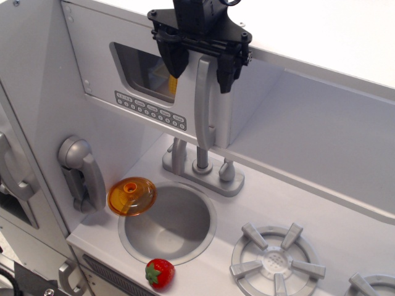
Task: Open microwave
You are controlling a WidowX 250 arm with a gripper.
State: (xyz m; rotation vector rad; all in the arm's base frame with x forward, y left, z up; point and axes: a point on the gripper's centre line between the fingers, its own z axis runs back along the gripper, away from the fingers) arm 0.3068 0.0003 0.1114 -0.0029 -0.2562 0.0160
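The microwave (105,68) is a light grey compartment at the upper left, with a rounded clear window (145,71), a row of small buttons (150,110) and a tall silver vertical handle (203,102). Its door looks shut or nearly so. My black gripper (199,65) hangs from above with its two fingers spread, one on each side of the top of the handle. The jaws are open and do not clamp the handle.
A grey wall phone (82,172) hangs at the left. An orange lid (131,196) lies on the rim of the round sink (133,231), with a faucet (200,163) behind it. A strawberry (159,272) lies at the front edge. Burners (276,259) sit at the right.
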